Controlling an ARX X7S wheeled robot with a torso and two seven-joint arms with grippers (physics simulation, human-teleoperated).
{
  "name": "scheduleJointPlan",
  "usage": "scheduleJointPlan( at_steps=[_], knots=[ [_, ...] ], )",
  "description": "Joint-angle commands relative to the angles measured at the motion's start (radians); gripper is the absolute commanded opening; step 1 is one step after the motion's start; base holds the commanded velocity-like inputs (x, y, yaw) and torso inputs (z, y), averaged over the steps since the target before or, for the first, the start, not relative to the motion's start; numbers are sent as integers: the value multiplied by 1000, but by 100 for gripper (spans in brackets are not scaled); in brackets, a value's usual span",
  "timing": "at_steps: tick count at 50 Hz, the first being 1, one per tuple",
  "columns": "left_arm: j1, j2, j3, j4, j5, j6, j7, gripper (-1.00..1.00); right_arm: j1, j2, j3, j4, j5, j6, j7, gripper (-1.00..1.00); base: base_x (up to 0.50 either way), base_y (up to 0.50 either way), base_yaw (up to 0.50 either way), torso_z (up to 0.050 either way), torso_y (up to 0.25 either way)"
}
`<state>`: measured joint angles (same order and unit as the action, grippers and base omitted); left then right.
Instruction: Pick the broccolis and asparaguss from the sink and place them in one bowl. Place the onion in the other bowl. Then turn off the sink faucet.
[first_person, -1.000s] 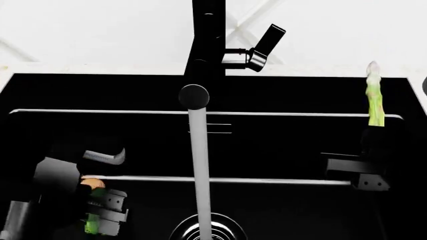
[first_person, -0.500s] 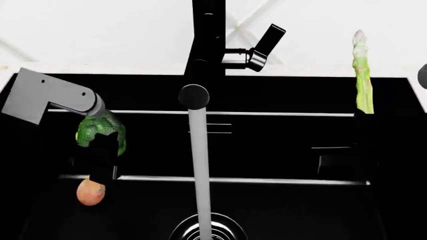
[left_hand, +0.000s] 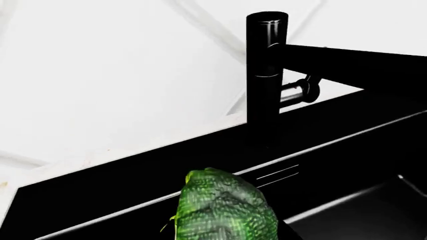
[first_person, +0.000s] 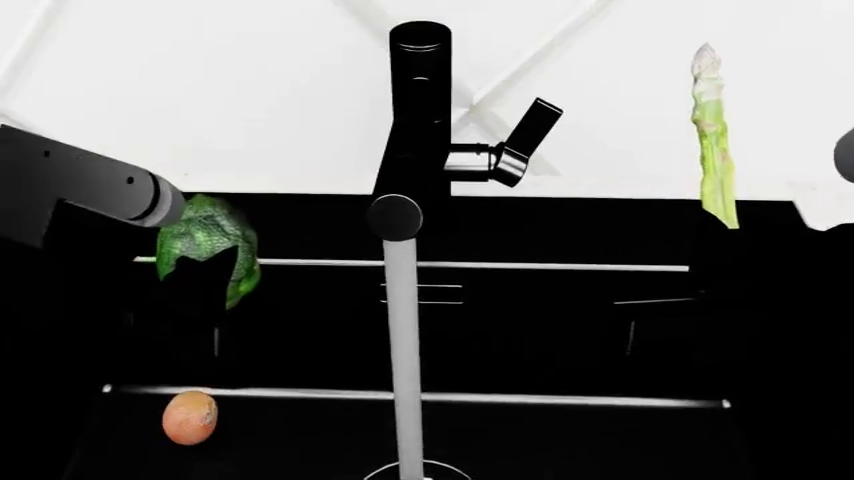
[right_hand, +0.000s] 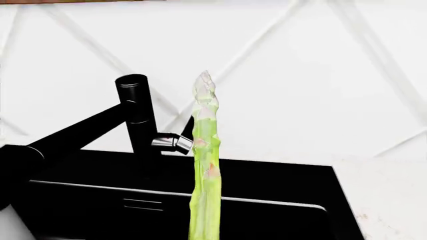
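In the head view the black sink (first_person: 747, 330) fills the lower part, its far rim running along the white worktop (first_person: 240, 110). The faucet (first_person: 416, 120) stands at 12 o'clock on that rim, its handle (first_person: 523, 140) tipped up toward 1 o'clock, and a stream of water (first_person: 403, 370) falls straight down the middle of the basin. That stream splits the open room into a left and a right half.

The left hand (first_person: 200, 290), at 9 o'clock, is clamped on the broccoli (first_person: 207, 245), held up level with the far rim, clear of the basin floor. The right hand (first_person: 714, 255), at 3 o'clock, is dark against the sink; it is clamped on the foot of the asparagus (first_person: 711, 140), which stands upright with its tip above the worktop.

The onion (first_person: 190, 417) lies alone on the basin floor at 7 o'clock, well below the broccoli and apart from the water.
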<state>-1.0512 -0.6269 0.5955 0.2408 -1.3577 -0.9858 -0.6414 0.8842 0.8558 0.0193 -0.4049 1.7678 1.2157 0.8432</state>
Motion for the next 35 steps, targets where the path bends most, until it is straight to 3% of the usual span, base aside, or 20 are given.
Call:
scheduleJointPlan(
  at_steps=[1, 17, 35],
  knots=[
    [-2, -6, -18, 8, -16, 19, -1, -100, -22, 13, 20, -37, -36, -13, -28, -100, 0, 0, 0, 0, 0],
    [28, -34, -22, 77, 95, 103, 17, -100, -55, -12, 23, -72, -149, -39, -101, -100, 0, 0, 0, 0, 0],
    [43, -56, -3, 125, 156, 132, 41, -100, -110, -23, 53, -99, -168, -84, -96, -100, -412, -1, 0, 0, 0]
  ],
)
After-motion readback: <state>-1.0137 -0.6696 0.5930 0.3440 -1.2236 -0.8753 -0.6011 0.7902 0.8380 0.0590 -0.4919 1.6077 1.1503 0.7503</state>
